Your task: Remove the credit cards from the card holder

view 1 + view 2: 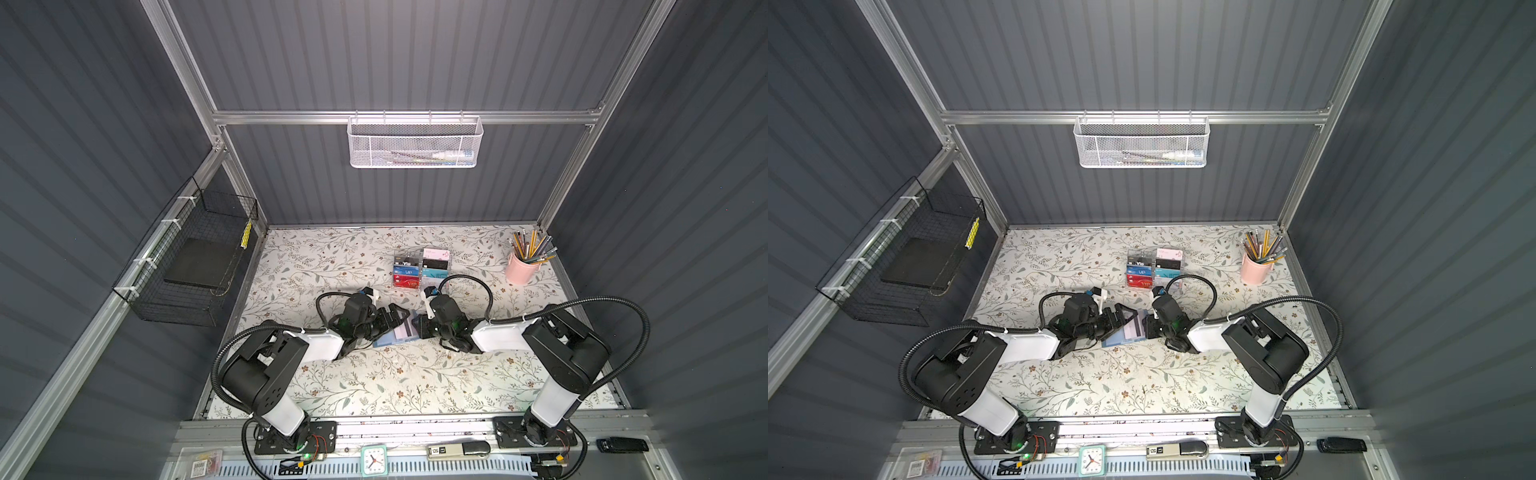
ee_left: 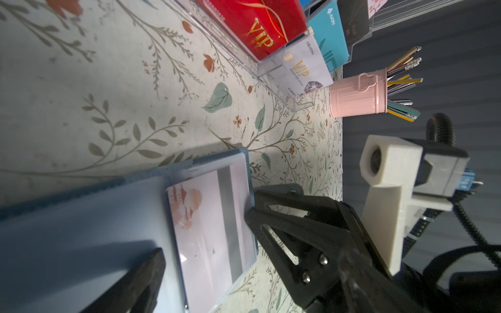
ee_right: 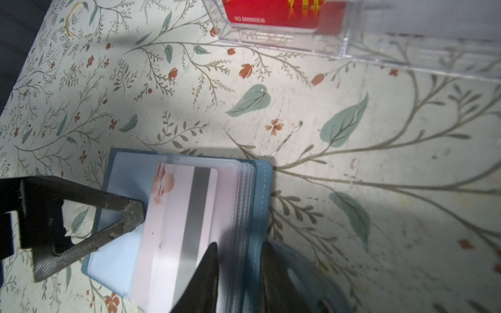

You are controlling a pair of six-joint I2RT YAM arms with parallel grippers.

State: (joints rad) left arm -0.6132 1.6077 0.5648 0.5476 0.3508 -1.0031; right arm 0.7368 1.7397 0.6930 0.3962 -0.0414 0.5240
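The slate-blue card holder (image 1: 384, 341) lies open on the floral table between my two grippers, also in the other top view (image 1: 1113, 340). A white credit card with a dark stripe (image 3: 187, 206) sits in a clear sleeve on top, as the left wrist view shows (image 2: 211, 233). My right gripper (image 3: 240, 252) has its jaws on either side of the holder's right-hand stack of sleeves and cover, pressed against it. My left gripper (image 1: 395, 322) stands open, one finger (image 3: 127, 214) above the left page beside the card. The holder's closure tab (image 2: 286, 187) sticks out by the right gripper's fingers (image 2: 273, 200).
A clear acrylic rack (image 1: 422, 268) of cards stands just behind the holder. A pink cup of pencils (image 1: 521, 266) is at the back right. A white mesh basket (image 1: 413, 143) hangs on the back rail and a black wire basket (image 1: 191, 266) on the left wall.
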